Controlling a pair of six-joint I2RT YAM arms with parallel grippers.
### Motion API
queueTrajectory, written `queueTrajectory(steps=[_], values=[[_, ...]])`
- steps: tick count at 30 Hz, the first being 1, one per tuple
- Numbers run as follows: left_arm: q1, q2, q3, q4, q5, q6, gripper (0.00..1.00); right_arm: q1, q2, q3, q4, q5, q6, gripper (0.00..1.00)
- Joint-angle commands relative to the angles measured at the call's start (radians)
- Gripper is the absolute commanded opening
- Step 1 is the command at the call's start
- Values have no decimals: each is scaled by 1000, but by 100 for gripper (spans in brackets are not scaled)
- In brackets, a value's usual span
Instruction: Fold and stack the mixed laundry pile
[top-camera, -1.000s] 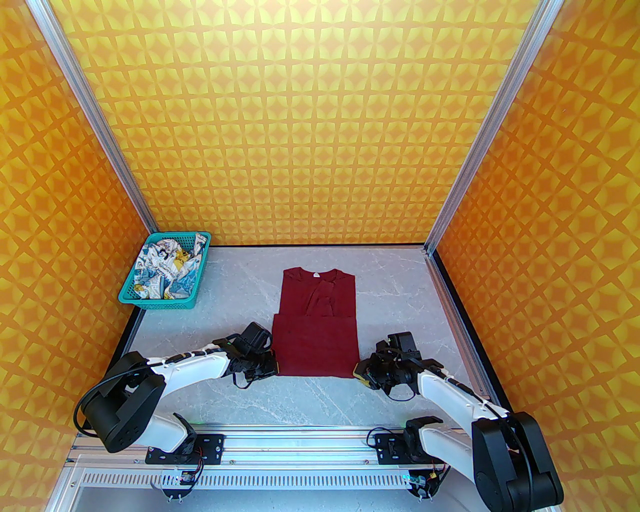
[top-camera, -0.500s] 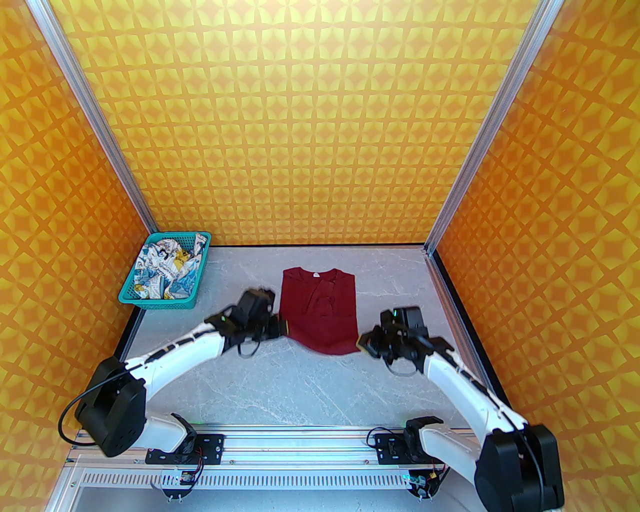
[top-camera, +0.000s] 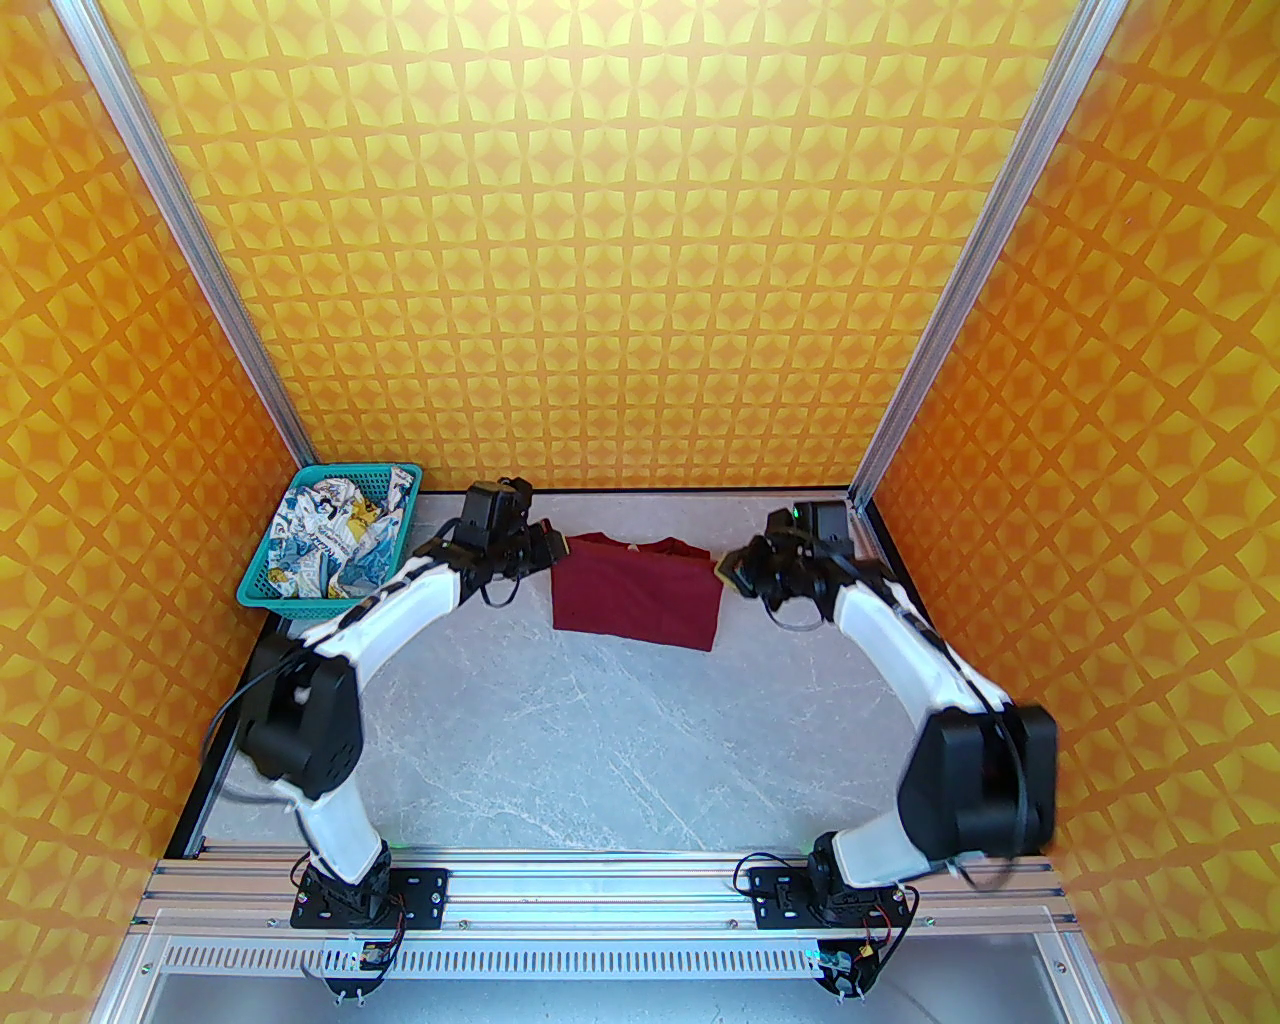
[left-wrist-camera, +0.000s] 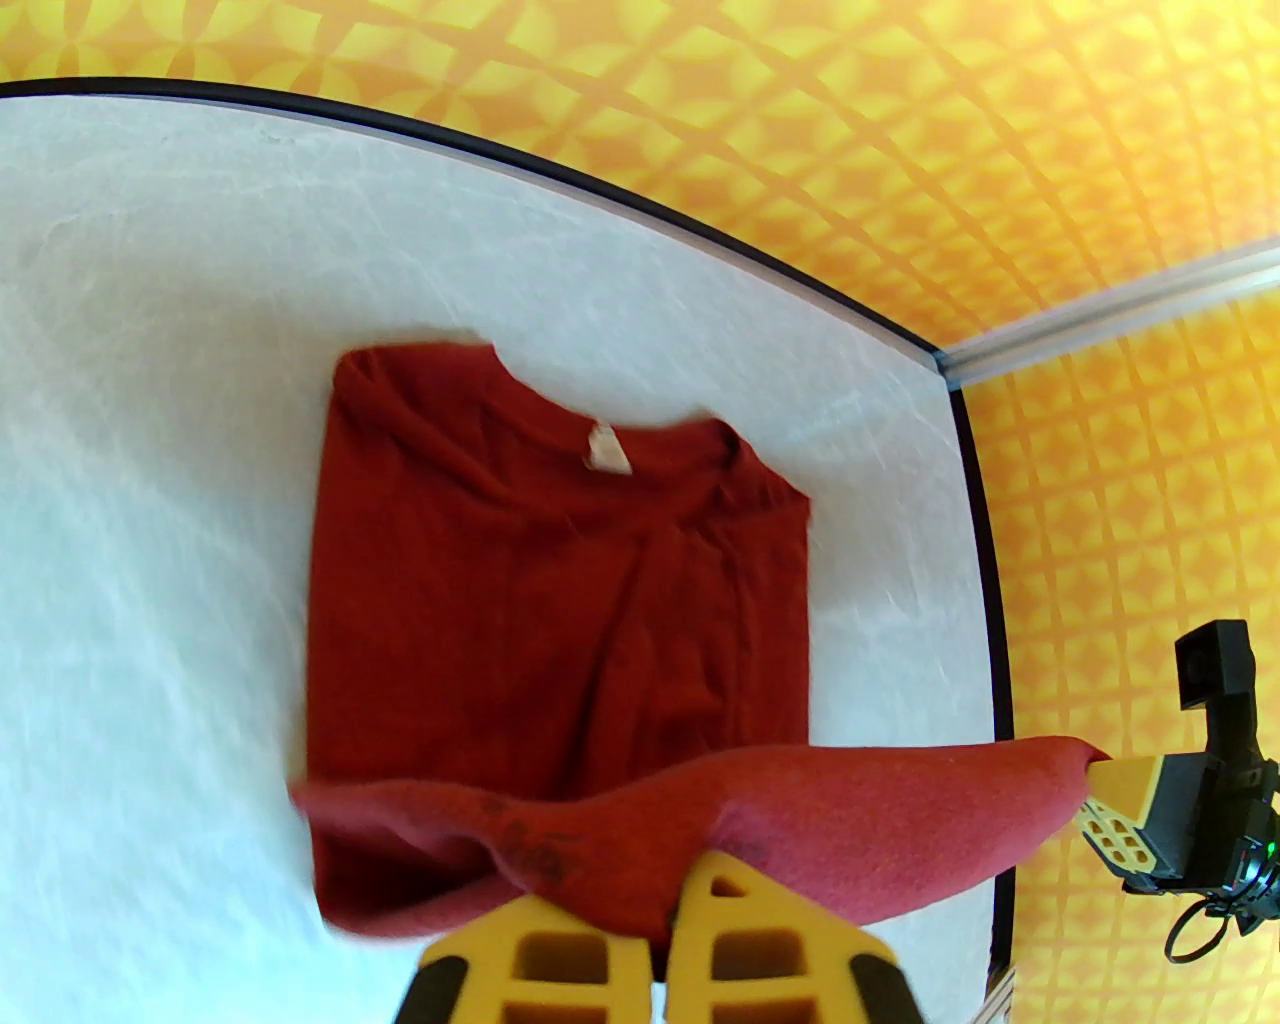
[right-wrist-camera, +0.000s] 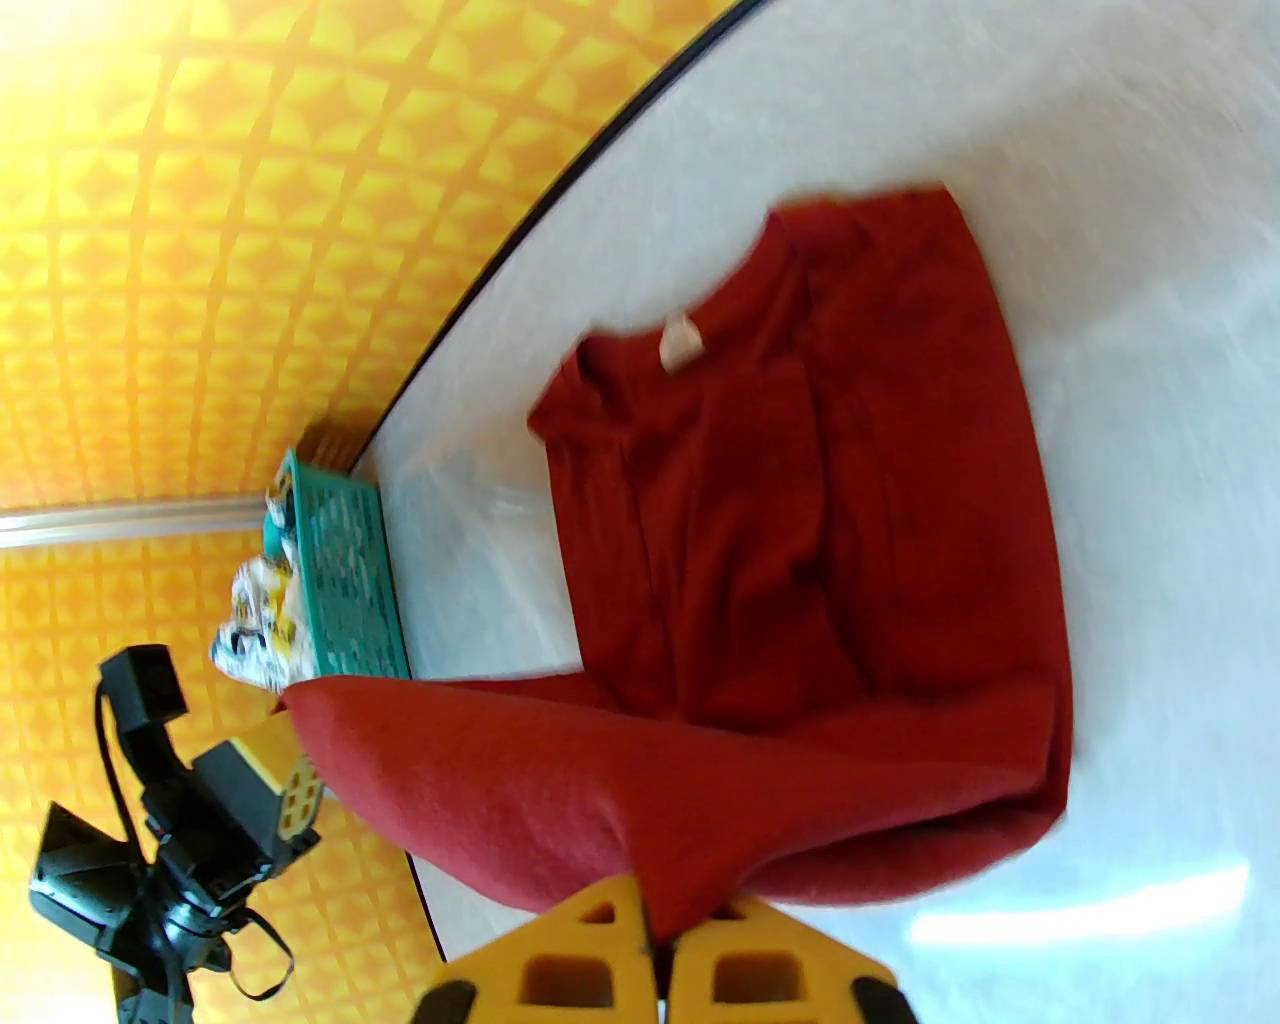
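Both arms reach far out across the table (top-camera: 600, 740). The left gripper (top-camera: 557, 545) is clamped tight on one corner of the dark red T-shirt (top-camera: 637, 595), with cloth bunched between its yellow fingers (left-wrist-camera: 540, 960). The right gripper (top-camera: 722, 572) is pinched closed on the opposite corner, and that raised edge stretches through the air between the two. Beneath it, just ahead of both grippers, the collar half lies flat on the marbled top with its neck label facing up. From above, the lifted layer covers most of the lower one, and the collar peeks out on the far side. Out beyond the left gripper, well apart from the shirt, the white printed garment (top-camera: 330, 545) sits crumpled in the teal basket (top-camera: 262, 590).
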Motion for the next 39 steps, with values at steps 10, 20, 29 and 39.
queueTrajectory(steps=[10, 20, 29, 39], values=[[75, 307, 297, 75, 137, -82, 0, -36, 384, 306, 47, -49, 24, 0], [112, 578, 456, 277, 211, -179, 27, -67, 682, 538, 85, -105, 7, 13], [136, 559, 397, 379, 225, -117, 34, -106, 721, 583, 144, -125, -41, 41], [-30, 274, 236, 99, 34, 452, 42, -113, 378, 209, 128, 71, -122, 48]])
